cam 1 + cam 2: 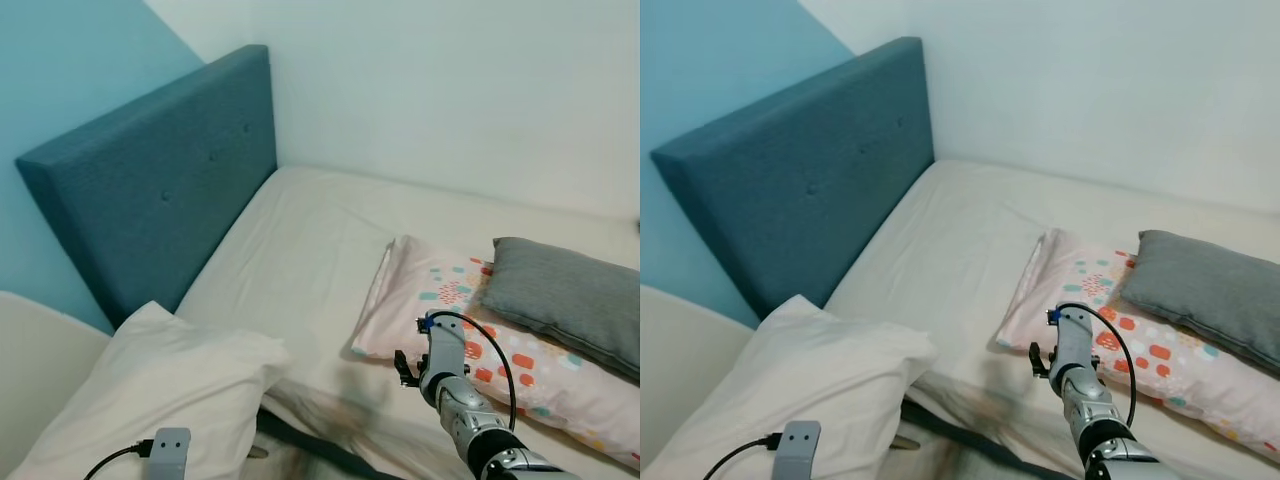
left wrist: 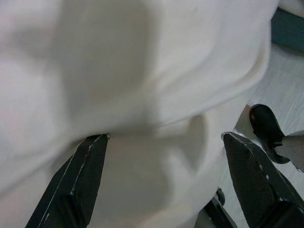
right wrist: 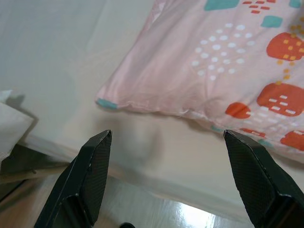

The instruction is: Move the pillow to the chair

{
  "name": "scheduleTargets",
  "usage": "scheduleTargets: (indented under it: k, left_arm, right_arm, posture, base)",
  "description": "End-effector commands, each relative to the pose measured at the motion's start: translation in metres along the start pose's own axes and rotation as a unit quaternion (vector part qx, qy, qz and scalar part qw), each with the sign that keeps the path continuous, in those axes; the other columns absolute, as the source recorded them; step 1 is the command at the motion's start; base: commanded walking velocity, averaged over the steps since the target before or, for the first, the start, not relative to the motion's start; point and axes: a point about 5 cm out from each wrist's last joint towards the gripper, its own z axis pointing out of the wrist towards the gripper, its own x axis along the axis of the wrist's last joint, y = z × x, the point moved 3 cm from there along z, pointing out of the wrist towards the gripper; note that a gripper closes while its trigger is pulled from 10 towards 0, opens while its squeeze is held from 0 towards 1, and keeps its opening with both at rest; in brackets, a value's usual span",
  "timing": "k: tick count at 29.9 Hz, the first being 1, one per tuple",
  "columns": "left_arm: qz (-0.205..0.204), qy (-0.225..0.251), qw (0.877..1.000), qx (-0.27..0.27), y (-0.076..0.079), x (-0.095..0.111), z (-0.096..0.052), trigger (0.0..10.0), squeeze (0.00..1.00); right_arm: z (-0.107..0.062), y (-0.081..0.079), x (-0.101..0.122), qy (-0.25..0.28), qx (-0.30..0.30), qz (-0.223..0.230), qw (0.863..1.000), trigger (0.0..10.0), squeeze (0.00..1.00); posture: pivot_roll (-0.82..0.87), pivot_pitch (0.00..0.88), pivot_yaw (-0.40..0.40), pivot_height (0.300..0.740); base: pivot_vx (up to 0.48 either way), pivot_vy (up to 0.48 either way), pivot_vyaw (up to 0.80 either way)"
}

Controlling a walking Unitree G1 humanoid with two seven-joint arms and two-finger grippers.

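A big white pillow [image 1: 170, 380] fills the lower left, off the bed's near side, next to a cream rounded surface [image 1: 35, 350] that may be the chair. My left wrist [image 1: 168, 450] sits at the pillow's near edge. In the left wrist view the left gripper [image 2: 164, 135] is open, its wide-spread fingers [image 2: 80, 175] over the pillow's white fabric [image 2: 142, 85]. My right arm [image 1: 445, 370] reaches over the bed's edge. The right gripper [image 3: 166, 133] is open and holds nothing, above the sheet near a pink patterned pillow [image 3: 228, 66].
The bed [image 1: 300, 250] has a cream sheet and a blue padded headboard [image 1: 150, 170] on its left. The pink patterned pillow [image 1: 450, 300] and a grey pillow [image 1: 570, 295] lie on the right. A dark side rail of the bed frame runs under the mattress edge.
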Motion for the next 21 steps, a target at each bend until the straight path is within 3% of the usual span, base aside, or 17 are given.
scheduleTargets:
  k: [1, 5, 11, 21]
  left_arm:
    - [0.009, -0.008, 1.0, -0.006, 0.004, -0.005, -0.001, 10.0, 0.0]
    - [0.008, -0.008, 1.0, -0.006, 0.004, -0.005, -0.001, 10.0, 0.0]
    - [0.007, -0.01, 1.0, -0.006, 0.004, -0.007, -0.002, 10.0, 0.0]
    - [-0.003, -0.018, 1.0, 0.008, -0.003, -0.013, -0.003, 10.0, 0.0]
  right_arm:
    - [0.001, -0.007, 0.007, 0.013, 0.011, -0.008, 1.0, 10.0, 0.0]
    - [0.002, -0.011, 0.011, 0.018, 0.019, -0.011, 1.0, 10.0, 0.0]
    - [0.003, -0.02, 0.018, 0.03, 0.036, -0.029, 0.998, 10.0, 0.0]
    - [0.003, -0.019, 0.017, 0.025, 0.036, -0.029, 0.999, 10.0, 0.0]
  posture:
    - [-0.13, 0.004, 0.017, 0.74]
    - [-0.13, 0.005, 0.015, 0.74]
    - [-0.12, 0.01, 0.011, 0.74]
    - [-0.12, 0.023, 0.011, 0.74]
  base:
    - [0.0, -0.435, -0.71]
    - [0.0, -0.441, -0.69]
    - [0.0, -0.448, 0.0]
    - [0.0, 0.0, -0.75]
